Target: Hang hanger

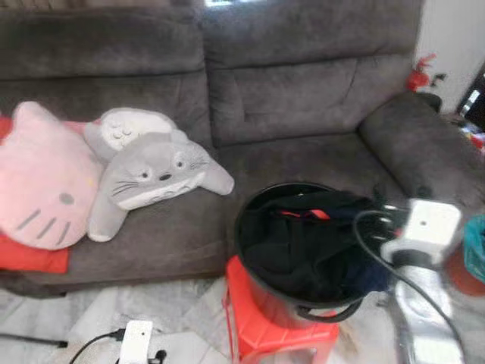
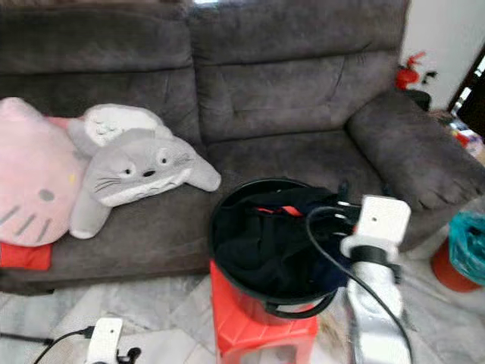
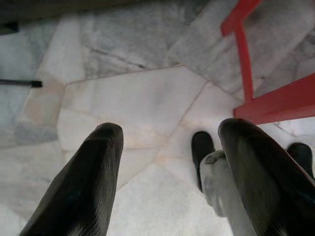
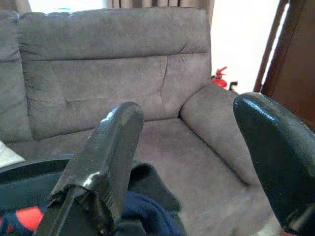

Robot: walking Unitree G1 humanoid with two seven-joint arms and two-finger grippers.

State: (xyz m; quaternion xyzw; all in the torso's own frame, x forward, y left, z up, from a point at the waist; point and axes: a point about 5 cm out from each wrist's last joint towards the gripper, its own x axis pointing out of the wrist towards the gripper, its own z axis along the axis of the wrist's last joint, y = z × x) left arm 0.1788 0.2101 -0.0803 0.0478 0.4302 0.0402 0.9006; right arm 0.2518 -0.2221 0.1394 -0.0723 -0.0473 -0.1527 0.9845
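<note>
A black round basket [image 1: 244, 235] stands on a red plastic stool [image 1: 254, 337] in front of the sofa. Dark clothes [image 1: 303, 246] fill it, and a small red piece [image 1: 299, 214] shows among them; I cannot tell if it is a hanger. My right arm's white wrist [image 1: 428, 227] hovers at the basket's right rim. The right gripper [image 4: 189, 147] is open with nothing between its fingers, just above the clothes, pointing at the sofa. My left gripper [image 3: 170, 147] is open and empty, hanging low over the marble floor beside the stool's red leg [image 3: 243, 54].
A grey sofa [image 1: 303, 98] fills the back, with a pink cat cushion [image 1: 42, 178] and a grey plush [image 1: 151, 174] on its left seat. A red fire extinguisher [image 1: 419, 74] stands by its right armrest. A teal bag [image 2: 468, 246] sits in a red bin on the floor.
</note>
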